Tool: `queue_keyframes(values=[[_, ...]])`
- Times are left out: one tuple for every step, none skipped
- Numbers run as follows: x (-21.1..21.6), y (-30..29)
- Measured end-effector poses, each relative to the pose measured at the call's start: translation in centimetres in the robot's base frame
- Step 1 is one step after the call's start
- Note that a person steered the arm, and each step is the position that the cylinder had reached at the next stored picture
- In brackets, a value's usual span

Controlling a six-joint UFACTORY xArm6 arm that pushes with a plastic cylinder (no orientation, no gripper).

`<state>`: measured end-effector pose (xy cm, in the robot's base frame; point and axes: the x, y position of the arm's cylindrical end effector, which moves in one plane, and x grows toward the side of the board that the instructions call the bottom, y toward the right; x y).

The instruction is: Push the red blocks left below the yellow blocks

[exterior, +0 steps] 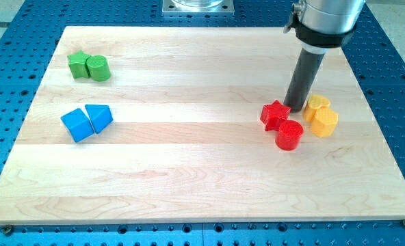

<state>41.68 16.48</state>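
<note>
I have my tip [297,109] down on the counter [189,171], in the small gap between the red star [275,114] and the yellow blocks. The star sits just beside the tip at its 9 o'clock, seemingly touching the rod. The red cylinder [289,134] lies at the tip's 6 o'clock, touching the star's lower right corner.

Of the yellow pair, the upper yellow block [317,104] is just at the tip's 3 o'clock, its shape hard to make out; the yellow hexagon [323,122] sits against it at 5 o'clock from the tip. The red cylinder and the hexagon are near each other, with a narrow strip of wood between them. So the reds are at 9 o'clock of the yellows rather than under them.

Well apart, toward the view's left: a green star [78,64] touching a green cylinder [98,67] near the top corner, and below them a blue cube [76,124] touching a blue wedge [100,117].

This arm carries no claw, only the rod, so there is nothing clenched or released to tell.
</note>
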Motion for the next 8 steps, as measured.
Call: queue_keyframes(values=[[-0.4, -3.2], [3.7, -4.1], [4.8, -4.1], [4.5, -3.2], [6.0, -3.1], [9.8, -3.1], [10.4, -1.7], [10.1, 3.2]])
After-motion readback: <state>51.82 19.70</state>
